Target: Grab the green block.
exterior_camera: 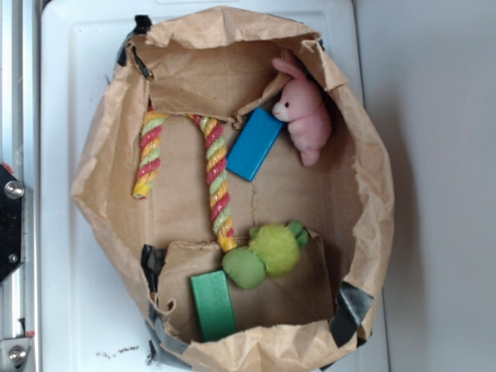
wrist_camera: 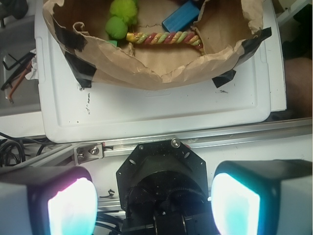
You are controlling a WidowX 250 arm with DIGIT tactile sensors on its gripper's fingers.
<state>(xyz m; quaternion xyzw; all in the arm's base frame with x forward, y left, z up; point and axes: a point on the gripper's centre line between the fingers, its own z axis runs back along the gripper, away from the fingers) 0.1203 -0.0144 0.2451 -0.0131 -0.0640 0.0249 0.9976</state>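
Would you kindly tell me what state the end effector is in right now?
End effector: open and holding nothing; its two pads stand wide apart, outside the paper bag, away from the green block.

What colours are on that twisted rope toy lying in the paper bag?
The rope toy has twisted pink, yellow and light green stripes, seen best in the exterior view.

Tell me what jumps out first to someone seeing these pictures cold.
A crumpled brown paper bag, opened wide on a white tray, fills the exterior view. Inside, bright toys stand out: a pink plush rabbit at the upper right beside a blue block, a lime-green plush toy lower down, and the green block near the bottom edge. In the wrist view, the open gripper sits outside the bag.
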